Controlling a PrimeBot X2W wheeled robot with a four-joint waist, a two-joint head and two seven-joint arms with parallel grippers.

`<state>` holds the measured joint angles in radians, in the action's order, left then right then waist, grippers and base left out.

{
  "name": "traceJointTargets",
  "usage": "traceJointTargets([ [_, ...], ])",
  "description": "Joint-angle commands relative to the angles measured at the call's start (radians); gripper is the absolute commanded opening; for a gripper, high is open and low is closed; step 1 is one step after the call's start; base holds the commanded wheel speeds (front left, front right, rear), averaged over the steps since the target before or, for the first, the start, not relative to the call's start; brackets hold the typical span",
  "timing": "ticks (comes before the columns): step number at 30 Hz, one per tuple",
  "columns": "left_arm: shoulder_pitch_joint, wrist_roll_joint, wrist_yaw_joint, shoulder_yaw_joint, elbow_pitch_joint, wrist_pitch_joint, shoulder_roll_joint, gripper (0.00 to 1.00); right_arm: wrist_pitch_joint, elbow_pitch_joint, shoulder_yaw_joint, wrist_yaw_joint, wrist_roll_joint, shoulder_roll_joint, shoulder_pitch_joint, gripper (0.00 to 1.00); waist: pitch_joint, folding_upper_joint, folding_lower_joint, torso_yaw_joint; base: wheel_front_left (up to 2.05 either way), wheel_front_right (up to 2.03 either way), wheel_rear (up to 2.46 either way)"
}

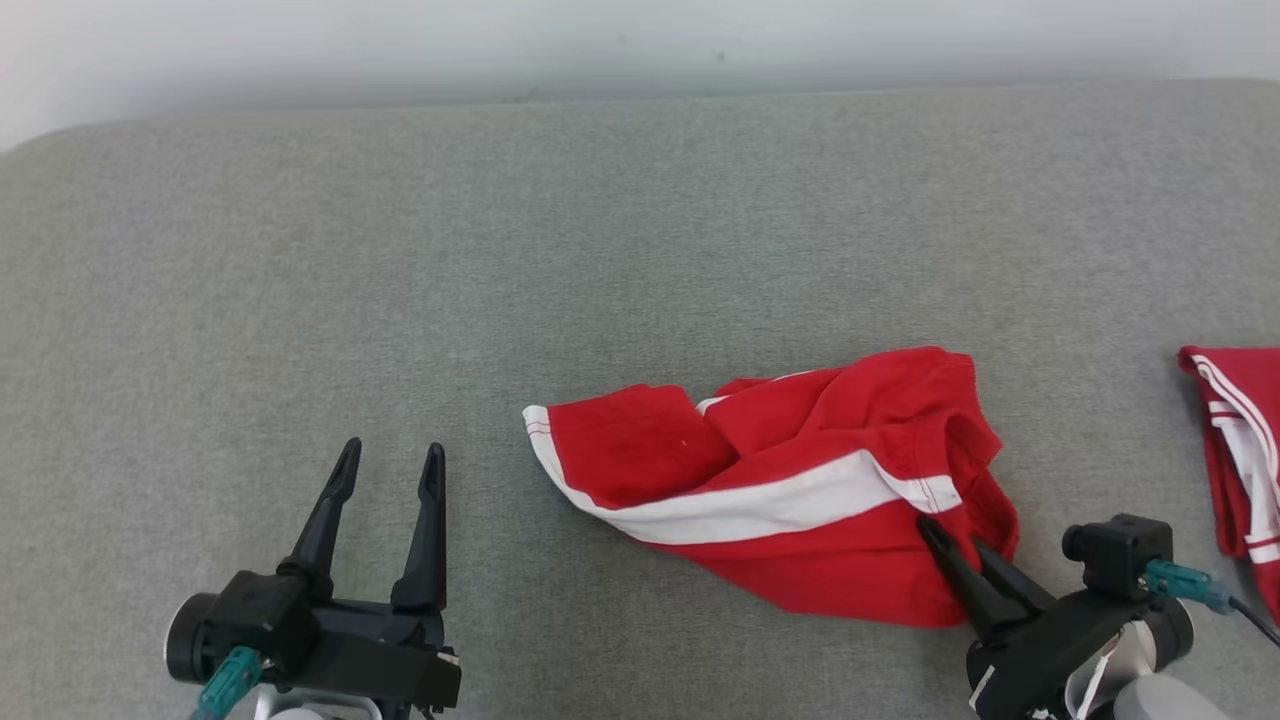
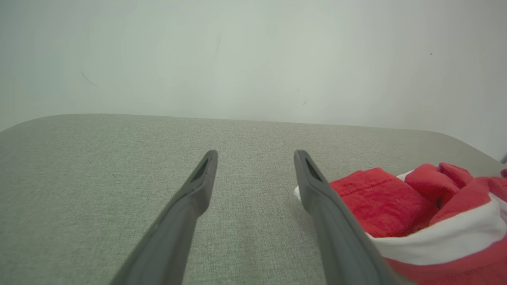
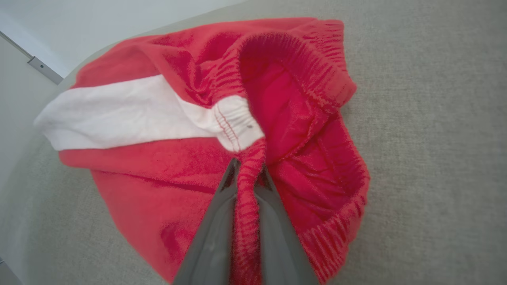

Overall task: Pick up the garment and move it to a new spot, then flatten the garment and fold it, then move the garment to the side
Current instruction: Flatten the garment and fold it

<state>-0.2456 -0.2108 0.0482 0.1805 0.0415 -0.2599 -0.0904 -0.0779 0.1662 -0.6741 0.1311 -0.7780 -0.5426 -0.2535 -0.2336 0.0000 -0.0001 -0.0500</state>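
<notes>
Your right gripper (image 1: pixel 952 533) pinches the red garment (image 1: pixel 780 470) by its elastic waistband; your left gripper (image 1: pixel 392 448) sits alongside, fingers spread, empty.

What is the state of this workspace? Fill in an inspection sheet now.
Surface: grey fabric-covered table, rounded far corners.
Job's things: red garment with a white stripe, crumpled, not yet flattened, right of centre.
Clutter: second red-and-white garment at the head view's right edge, apart from the first.
Grippers: left gripper open, jaws empty, over bare table; right gripper shut on the garment's elastic waistband.
Cables: teal plug and dark cable at the right wrist; second teal plug at the left wrist.
Surroundings: pale wall behind the table.
</notes>
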Motion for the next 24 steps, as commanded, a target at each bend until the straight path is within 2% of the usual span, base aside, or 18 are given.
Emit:
traceJointTargets([
  [1,0.017,-0.009,0.006,-0.005,-0.003,0.002,-0.009,1.00,-0.001,0.007,0.015,-0.001,0.009,0.013,0.021,0.80,0.006,0.0000,0.0001,0.013,0.00,0.00,0.00],
  [2,0.020,-0.010,0.010,-0.007,-0.002,0.002,-0.010,1.00,-0.005,0.010,0.024,-0.001,0.013,0.019,0.027,1.00,0.009,0.0000,0.0001,0.016,0.00,0.00,0.00],
  [9,0.032,-0.017,0.024,-0.016,-0.011,0.008,-0.017,1.00,-0.040,-0.038,0.111,-0.001,0.000,0.036,0.095,1.00,0.026,0.0000,0.0001,0.022,0.00,0.00,0.00],
  [15,0.055,-0.023,0.041,-0.030,-0.027,0.016,-0.030,1.00,-0.084,-0.150,0.261,-0.001,0.019,0.049,0.178,1.00,0.052,0.0000,0.0001,0.033,0.00,0.00,0.00],
  [20,0.074,-0.023,0.053,-0.042,-0.041,0.025,-0.043,1.00,-0.040,-0.239,0.355,-0.001,0.047,0.064,0.227,1.00,0.072,0.0000,0.0001,0.043,0.00,0.00,0.00],
  [24,0.087,-0.022,0.063,-0.049,-0.055,0.030,-0.051,1.00,-0.017,-0.300,0.426,-0.001,0.114,0.073,0.251,1.00,0.085,0.0000,0.0001,0.044,0.00,0.00,0.00],
])
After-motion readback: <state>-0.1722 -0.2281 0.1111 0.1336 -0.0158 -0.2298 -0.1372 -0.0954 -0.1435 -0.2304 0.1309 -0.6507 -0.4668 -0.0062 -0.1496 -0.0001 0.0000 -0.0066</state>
